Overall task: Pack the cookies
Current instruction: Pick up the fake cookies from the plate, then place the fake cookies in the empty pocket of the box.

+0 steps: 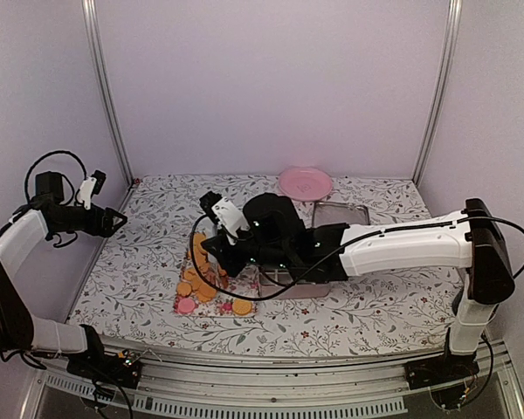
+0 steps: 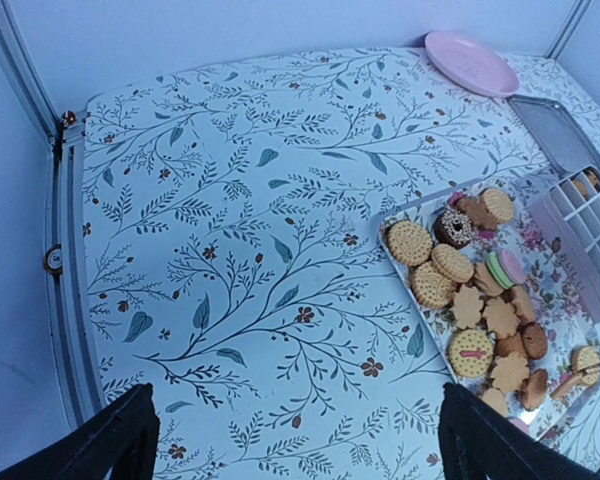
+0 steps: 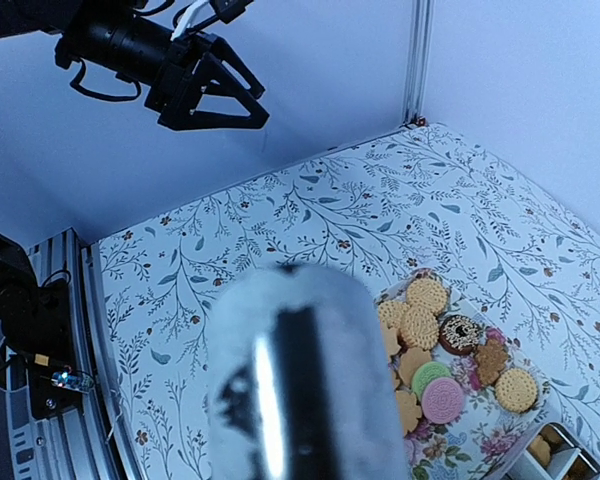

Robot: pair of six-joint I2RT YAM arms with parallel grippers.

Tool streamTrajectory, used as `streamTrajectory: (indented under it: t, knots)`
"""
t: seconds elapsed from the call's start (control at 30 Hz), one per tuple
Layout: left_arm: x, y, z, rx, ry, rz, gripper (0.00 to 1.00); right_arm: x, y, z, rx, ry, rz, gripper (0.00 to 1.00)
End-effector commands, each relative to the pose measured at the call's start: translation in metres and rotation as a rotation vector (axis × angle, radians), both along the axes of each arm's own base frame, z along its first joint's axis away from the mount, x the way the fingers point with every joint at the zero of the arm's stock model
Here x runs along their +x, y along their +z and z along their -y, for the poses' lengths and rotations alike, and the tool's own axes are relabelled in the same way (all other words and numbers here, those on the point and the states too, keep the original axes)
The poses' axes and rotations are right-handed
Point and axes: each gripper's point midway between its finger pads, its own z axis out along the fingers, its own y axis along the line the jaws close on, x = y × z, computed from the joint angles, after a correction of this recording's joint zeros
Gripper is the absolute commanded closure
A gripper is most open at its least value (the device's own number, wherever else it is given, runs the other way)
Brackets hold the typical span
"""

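Toward seven o'clock from the middle of the leaf-patterned table [image 1: 375, 305], as seen from above, the cookies [image 2: 475, 300] lie crowded on a flat floral tray [image 2: 537, 243]. They are mostly golden rounds and flower shapes, along with a dark sprinkled ring, a pink-and-green sandwich and one golden round with a red mark. Just beside the tray, at its three o'clock side, sits a white divided box [image 2: 585, 215], and something golden seems to lie in one far compartment, though that corner is too small to be sure. A shallow metal tin [image 2: 555, 130] lies beyond the box at twelve o'clock, and a pink plate [image 1: 305, 183] rests at the far edge of the table, near one o'clock from the tray. The right arm reaches in from three o'clock, and the right gripper [image 1: 210, 250] hangs over the far end of the tray. Its jaws cannot be made out: from above they are a dark mass, and a blurred pale shape [image 3: 300, 380] covers the lower middle of its own wrist camera's view. The left gripper [image 1: 120, 221] hovers at nine o'clock, well apart from the tray, with its jaws spread wide and holding nothing.
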Motion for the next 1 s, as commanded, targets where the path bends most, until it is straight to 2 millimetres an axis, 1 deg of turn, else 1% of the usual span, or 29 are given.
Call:
streamTrajectory:
  t: [0.0,0.1,0.17,0.23,0.33,0.47,0.6,0.8,0.97]
  knots:
    - [0.001,0.011,0.004,-0.002,-0.022,0.022,0.02,0.026,0.071,0.030,0.083,-0.080,0.111,1.00]
    - [0.001,0.012,0.005,-0.007,-0.025,0.021,0.02,0.041,0.086,0.050,0.065,-0.120,0.165,1.00]
    - [0.002,0.012,0.006,-0.008,-0.029,0.021,0.02,0.051,0.093,0.065,0.055,-0.150,0.185,1.00]
    - [0.002,0.011,0.007,-0.008,-0.030,0.018,0.02,0.061,0.095,0.079,0.043,-0.180,0.199,1.00]
    - [0.002,0.010,0.007,-0.010,-0.031,0.014,0.02,0.079,0.090,0.101,0.014,-0.234,0.208,1.00]
    - [0.002,0.008,0.008,-0.011,-0.035,0.007,0.02,0.095,0.082,0.121,-0.013,-0.276,0.207,1.00]
    - [0.002,0.008,0.010,-0.011,-0.040,0.006,0.02,0.101,0.072,0.127,-0.033,-0.288,0.198,1.00]
    - [0.002,0.009,0.010,-0.010,-0.043,0.006,0.02,0.105,0.052,0.125,-0.074,-0.291,0.183,1.00]
    - [0.002,0.009,0.010,-0.006,-0.044,0.005,0.02,0.107,0.040,0.122,-0.095,-0.285,0.170,1.00]
